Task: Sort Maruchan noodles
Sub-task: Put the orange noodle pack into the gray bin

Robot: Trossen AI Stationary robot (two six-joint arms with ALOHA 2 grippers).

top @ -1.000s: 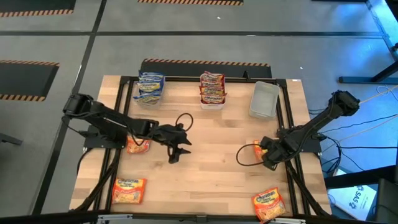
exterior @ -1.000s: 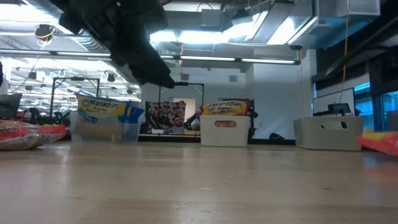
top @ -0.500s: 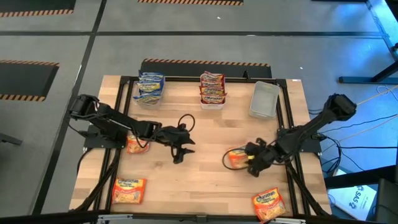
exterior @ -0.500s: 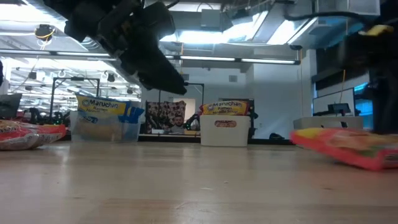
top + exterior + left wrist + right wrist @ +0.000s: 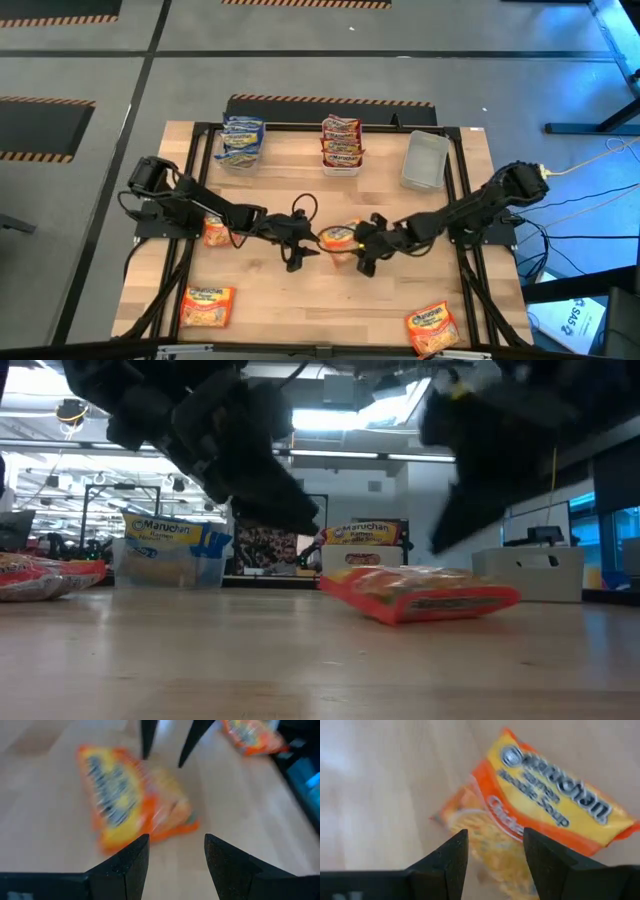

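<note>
An orange-yellow noodle packet (image 5: 337, 238) lies flat on the table's middle, between my two grippers; the low view shows the packet (image 5: 420, 592) resting on the wood. My left gripper (image 5: 299, 254) is open just left of it, and its wrist view has the packet (image 5: 130, 795) ahead of the left gripper (image 5: 175, 842). My right gripper (image 5: 363, 256) is open just right of it, above the table (image 5: 470, 480); in its wrist view the packet (image 5: 545, 815) lies beyond the right gripper (image 5: 495, 837). Neither gripper touches it.
At the far edge stand a bin of blue-white packets (image 5: 241, 142), a bin of red packets (image 5: 341, 143) and a clear bin (image 5: 425, 160) with nothing in it. Loose orange packets lie at the left (image 5: 221, 232), near left (image 5: 207, 305) and near right (image 5: 432, 327).
My right gripper has travelled from the table's right edge to its middle, bringing the orange packet along; the packet now lies on the table ahead of the fingers. My left gripper has moved a little toward the right and near edge, nearing the packet.
</note>
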